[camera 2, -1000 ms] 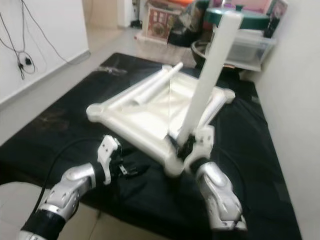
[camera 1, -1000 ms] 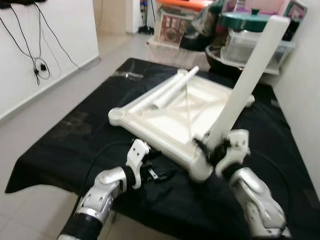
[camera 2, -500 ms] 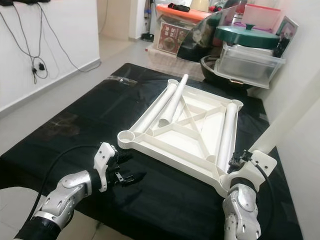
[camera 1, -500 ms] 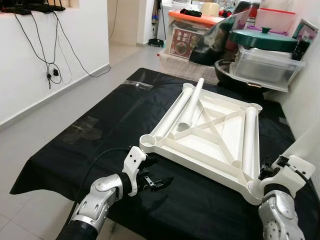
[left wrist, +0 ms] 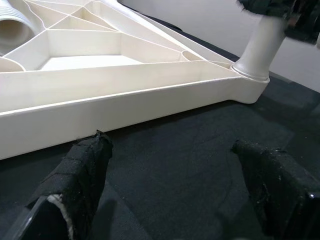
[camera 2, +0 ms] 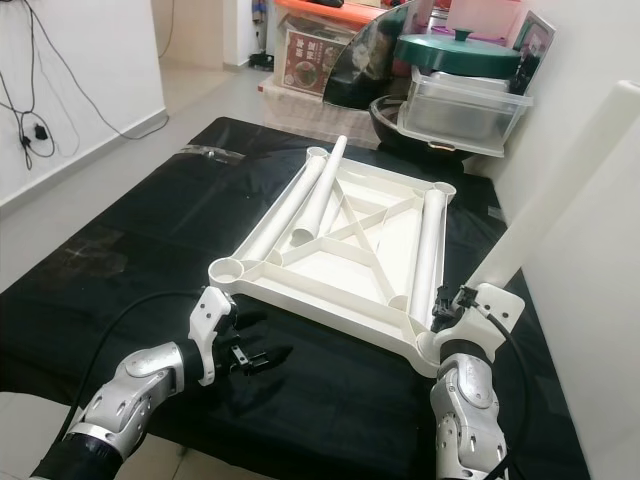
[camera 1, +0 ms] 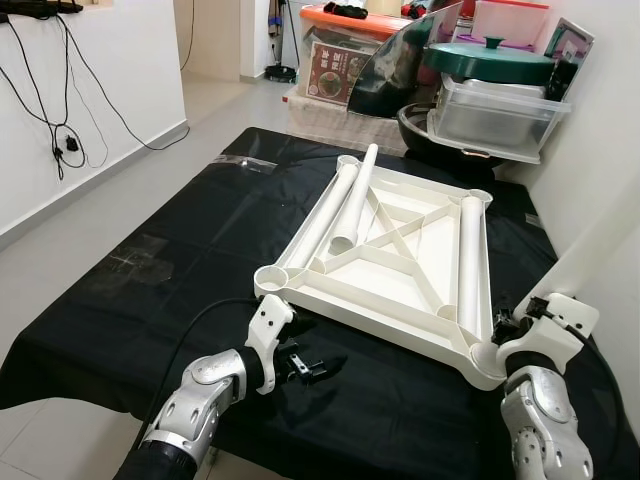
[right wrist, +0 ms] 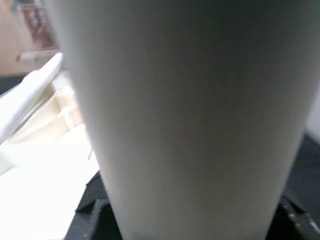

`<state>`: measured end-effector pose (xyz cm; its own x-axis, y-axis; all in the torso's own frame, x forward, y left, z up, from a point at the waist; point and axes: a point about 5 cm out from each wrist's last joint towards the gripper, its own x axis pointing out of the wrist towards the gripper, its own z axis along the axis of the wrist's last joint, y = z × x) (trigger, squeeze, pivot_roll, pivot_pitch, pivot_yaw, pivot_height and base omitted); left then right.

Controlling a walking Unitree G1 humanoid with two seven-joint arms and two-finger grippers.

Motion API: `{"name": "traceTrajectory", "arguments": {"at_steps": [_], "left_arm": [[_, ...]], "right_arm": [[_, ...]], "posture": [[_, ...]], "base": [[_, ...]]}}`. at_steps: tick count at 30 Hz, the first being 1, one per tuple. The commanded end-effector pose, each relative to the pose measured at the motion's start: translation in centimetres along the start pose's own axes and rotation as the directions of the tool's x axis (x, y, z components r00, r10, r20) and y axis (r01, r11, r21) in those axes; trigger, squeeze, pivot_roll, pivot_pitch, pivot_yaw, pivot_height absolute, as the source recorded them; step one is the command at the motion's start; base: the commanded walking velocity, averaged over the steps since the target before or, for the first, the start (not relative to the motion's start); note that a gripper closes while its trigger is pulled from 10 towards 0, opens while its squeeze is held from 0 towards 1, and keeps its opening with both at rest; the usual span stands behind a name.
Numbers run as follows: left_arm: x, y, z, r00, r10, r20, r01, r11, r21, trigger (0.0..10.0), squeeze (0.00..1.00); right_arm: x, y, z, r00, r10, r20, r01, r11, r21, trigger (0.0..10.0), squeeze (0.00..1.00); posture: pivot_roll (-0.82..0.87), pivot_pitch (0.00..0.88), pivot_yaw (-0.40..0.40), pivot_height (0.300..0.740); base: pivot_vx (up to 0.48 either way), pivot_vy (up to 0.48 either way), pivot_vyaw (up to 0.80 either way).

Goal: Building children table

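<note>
the right pincer (camera 2: 452,306) pinches a white table leg (camera 2: 560,180) seated in the near right corner socket of the upturned tabletop (camera 1: 390,262) on the black worktop (camera 1: 150,290), the left pincer (camera 1: 300,365) spread idle nearby; next, likely twisting it tight.

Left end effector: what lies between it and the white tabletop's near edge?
Only bare black cloth. In the left wrist view, the left end effector is open and empty, a strip of cloth separating its fingers from the upside-down tabletop.
</note>
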<state>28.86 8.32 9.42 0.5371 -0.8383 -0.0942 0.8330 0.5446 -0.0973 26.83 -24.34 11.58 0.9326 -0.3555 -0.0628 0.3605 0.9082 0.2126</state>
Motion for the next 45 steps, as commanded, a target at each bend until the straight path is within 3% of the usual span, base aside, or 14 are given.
{"name": "traceTrajectory", "arguments": {"at_steps": [1,8,9,16,18,19,20,26,30,35,36,39,40,45], "left_arm": [[0.0,-0.3,-0.2,1.000,-0.010,0.001,0.010,1.000,0.002,10.0,0.00],[0.0,-0.2,-0.1,1.000,-0.010,-0.001,0.010,1.000,0.001,10.0,0.00],[0.1,-0.2,-0.1,1.000,-0.014,-0.003,0.014,1.000,0.003,10.0,0.00],[0.5,-0.2,0.0,1.000,-0.014,0.001,0.014,1.000,0.006,10.0,0.00],[0.5,-0.2,0.0,1.000,-0.014,0.002,0.014,1.000,0.006,10.0,0.00],[0.5,-0.2,0.0,1.000,-0.009,0.004,0.009,1.000,0.005,10.0,0.00],[0.4,-0.2,0.0,1.000,-0.004,0.006,0.004,1.000,0.002,10.0,0.00],[-0.1,-0.1,-0.2,1.000,0.005,0.002,-0.005,1.000,0.001,10.0,0.00],[-0.1,0.0,-0.1,1.000,0.007,0.001,-0.007,1.000,0.003,10.0,0.00],[0.0,-0.1,-0.1,1.000,-0.003,0.000,0.003,1.000,0.004,10.0,0.00],[0.1,-0.2,-0.1,1.000,-0.009,-0.001,0.009,1.000,0.003,10.0,0.00],[0.3,-0.4,-0.2,1.000,-0.018,-0.003,0.018,1.000,0.002,10.0,0.00],[0.4,-0.4,-0.2,1.000,-0.020,-0.004,0.020,1.000,0.003,10.0,0.00],[0.1,-0.2,-0.2,1.000,-0.013,-0.006,0.013,1.000,0.003,10.0,0.00]], "right_arm": [[-0.5,0.9,-0.6,0.997,0.070,-0.020,-0.069,0.997,0.042,10.0,1.00],[-0.9,3.3,0.5,0.947,0.322,0.005,-0.322,0.944,0.078,10.0,1.00],[-1.2,4.1,1.1,0.896,0.445,0.002,-0.444,0.894,0.061,10.0,0.00],[-3.1,6.2,1.9,0.549,0.827,-0.117,-0.835,0.550,-0.030,9.5,0.00],[-2.9,6.2,1.7,0.552,0.824,-0.126,-0.833,0.553,-0.030,9.5,0.00],[-2.6,6.1,1.1,0.576,0.804,-0.147,-0.816,0.577,-0.039,1.7,0.00],[-1.9,5.8,0.3,0.639,0.751,-0.165,-0.766,0.641,-0.049,0.0,0.00],[1.4,1.3,-1.7,0.958,0.201,-0.204,-0.216,0.975,-0.058,0.0,0.00],[0.0,-4.6,-3.4,0.935,-0.277,-0.221,0.276,0.960,-0.037,0.0,0.00],[-1.7,-4.9,-3.5,0.928,-0.305,-0.214,0.298,0.952,-0.062,0.0,0.00],[-2.0,-4.4,-3.2,0.941,-0.278,-0.192,0.268,0.960,-0.077,10.0,0.00],[-2.0,-3.2,-2.4,0.960,-0.237,-0.149,0.230,0.971,-0.059,10.0,0.00],[-2.0,-1.8,-1.2,0.986,-0.151,-0.077,0.148,0.988,-0.044,10.0,1.00],[-2.7,1.9,1.3,0.993,0.084,0.078,-0.081,0.996,-0.050,10.0,1.00]], "posture": [[0.11,0.000,-0.115,0.740],[0.11,0.000,-0.105,0.740],[0.10,0.000,-0.103,0.740],[0.11,0.000,-0.122,0.740],[0.11,0.000,-0.122,0.740],[0.12,0.000,-0.128,0.740],[0.12,0.000,-0.129,0.740],[0.12,0.000,-0.129,0.740],[0.12,0.000,-0.123,0.740],[0.10,0.000,-0.109,0.740],[0.10,0.000,-0.104,0.740],[0.09,0.000,-0.102,0.740],[0.09,0.000,-0.102,0.740],[0.10,0.000,-0.108,0.740]], "base": [[0.000,0.000,0.00],[0.000,0.000,0.00],[0.000,0.000,0.00],[0.000,0.000,0.00],[0.000,0.000,0.00],[0.000,0.000,0.00],[0.000,0.000,0.00],[0.000,0.000,0.00],[0.000,0.000,0.00],[0.000,0.000,0.00],[0.000,0.000,0.00],[0.000,0.000,0.00],[0.000,0.000,0.00],[0.000,0.000,0.00]]}}
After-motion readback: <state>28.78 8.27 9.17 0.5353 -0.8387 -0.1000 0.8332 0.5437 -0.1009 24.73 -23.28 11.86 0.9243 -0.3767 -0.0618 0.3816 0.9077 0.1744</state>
